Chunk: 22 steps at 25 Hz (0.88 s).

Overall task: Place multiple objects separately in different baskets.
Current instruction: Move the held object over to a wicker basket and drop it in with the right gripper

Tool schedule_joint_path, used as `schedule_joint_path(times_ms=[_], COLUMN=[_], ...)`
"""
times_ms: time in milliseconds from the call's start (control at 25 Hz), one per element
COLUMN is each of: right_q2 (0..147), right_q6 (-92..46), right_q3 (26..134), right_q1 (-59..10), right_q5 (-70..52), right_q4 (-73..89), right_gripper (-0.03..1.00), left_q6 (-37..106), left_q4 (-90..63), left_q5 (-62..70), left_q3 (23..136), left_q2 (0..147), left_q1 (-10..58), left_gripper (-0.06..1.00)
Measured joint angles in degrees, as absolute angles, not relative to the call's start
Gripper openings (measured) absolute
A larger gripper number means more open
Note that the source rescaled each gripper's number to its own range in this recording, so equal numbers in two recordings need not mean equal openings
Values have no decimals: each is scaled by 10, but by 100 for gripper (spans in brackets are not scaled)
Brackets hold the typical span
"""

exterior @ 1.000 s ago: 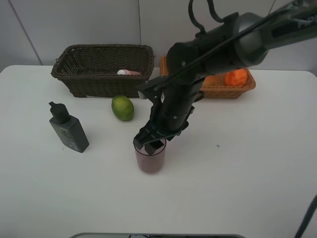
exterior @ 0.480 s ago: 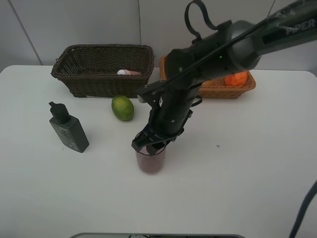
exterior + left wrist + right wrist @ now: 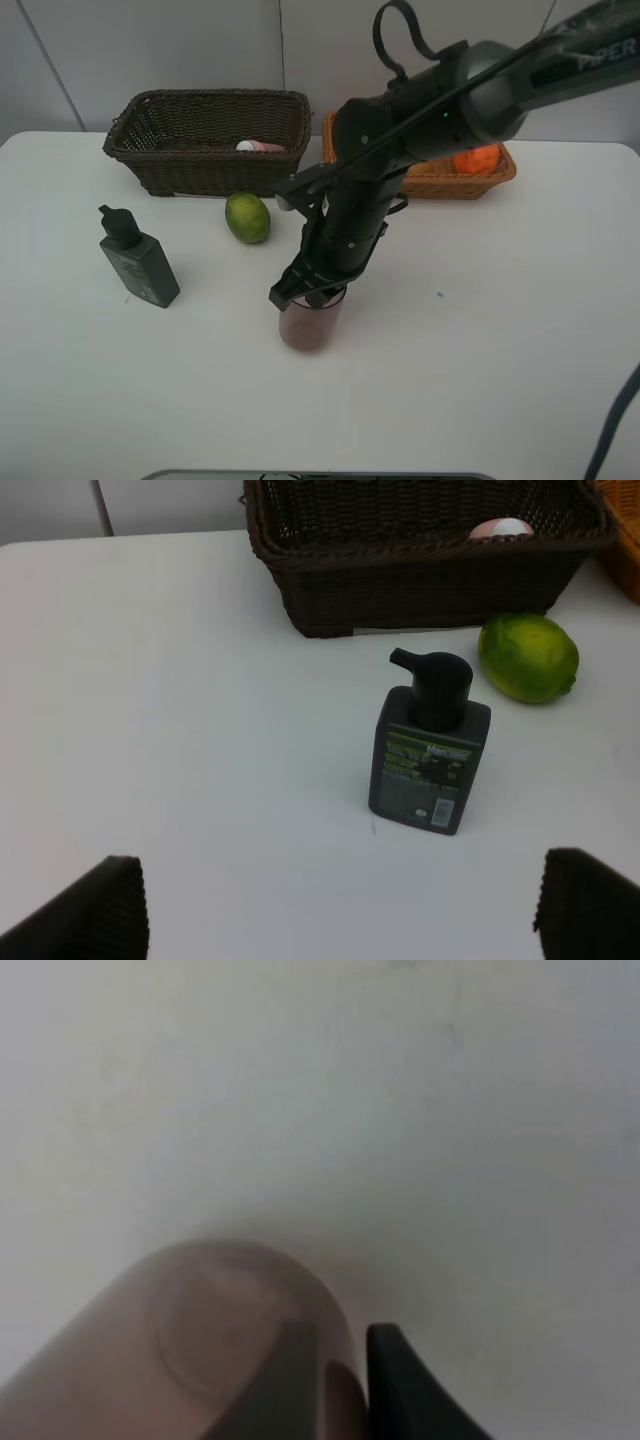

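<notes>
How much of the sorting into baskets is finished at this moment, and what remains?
Done: the pink bottle lies in the dark basket, the orange in the tan basket. In hand: the right pincer pinches the cup rim, cup seemingly on the table. Left: the lime and the dark bottle, both on the table.

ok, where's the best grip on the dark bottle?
Probably the flat rectangular body of the bottle, below the pump head. It stands upright, apart from the lime and the dark basket, so come in level from the side and close the jaws across its thin faces. The pump head is narrow with an offset spout, so it looks like a poor hold.
</notes>
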State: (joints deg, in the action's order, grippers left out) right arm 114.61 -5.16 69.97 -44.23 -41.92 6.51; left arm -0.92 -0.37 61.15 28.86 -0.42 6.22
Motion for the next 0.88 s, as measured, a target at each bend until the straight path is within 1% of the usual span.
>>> schedule_joint_path(times_ms=[360, 480, 720, 880], right_q2=[1092, 1082, 1084, 1118], right_q6=[-54, -54, -45, -24], right_q3=[700, 727, 873, 974], right_q1=[-442, -442, -441, -434], right_q5=[-414, -424, -440, -427], right_q4=[64, 60, 0, -45], right_gripper=[0, 0, 0, 0], left_q6=[-9, -9, -9, -9], left_q4=[-4, -4, -4, -4], left_q5=[612, 612, 612, 612], left_q3=[289, 289, 289, 289], left_q2=[-4, -4, -4, -4], left_q1=[62, 62, 62, 62], left_gripper=[99, 99, 99, 99])
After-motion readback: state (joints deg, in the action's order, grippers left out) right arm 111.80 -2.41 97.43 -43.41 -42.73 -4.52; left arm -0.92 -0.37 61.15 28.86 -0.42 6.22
